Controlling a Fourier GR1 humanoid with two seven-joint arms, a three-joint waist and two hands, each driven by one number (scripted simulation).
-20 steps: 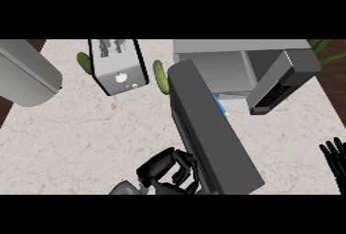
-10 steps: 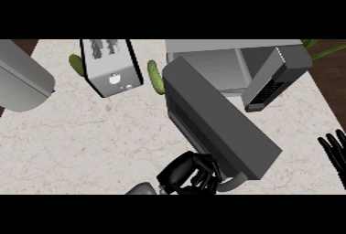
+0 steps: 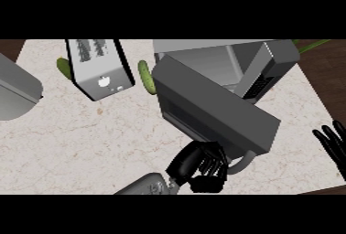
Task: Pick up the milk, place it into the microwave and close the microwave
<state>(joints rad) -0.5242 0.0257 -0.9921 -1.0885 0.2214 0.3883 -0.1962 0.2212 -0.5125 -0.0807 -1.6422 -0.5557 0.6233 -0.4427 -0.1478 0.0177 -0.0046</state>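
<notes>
while the microwave door [image 3: 216, 107] is held partway across the front of the microwave [image 3: 270, 64], the left hand [image 3: 197, 165] is seen at the door's free end, on a grey forearm [image 3: 145, 186] angled up and to the right from the lower edge. its fingers [image 3: 211, 160] are curled inward and set against the door's near edge, just beside the grey handle [image 3: 245, 161]; nothing is shown held within them. the right hand [image 3: 334, 144] is rested at the right edge, fingers straight and pointed up, apart from the door. the milk cannot be made out, the cavity being largely covered by the door. a toaster [image 3: 101, 68] is stood on the counter [image 3: 88, 137] to the left, with a green vegetable [image 3: 147, 77] lying between it and the door.
</notes>
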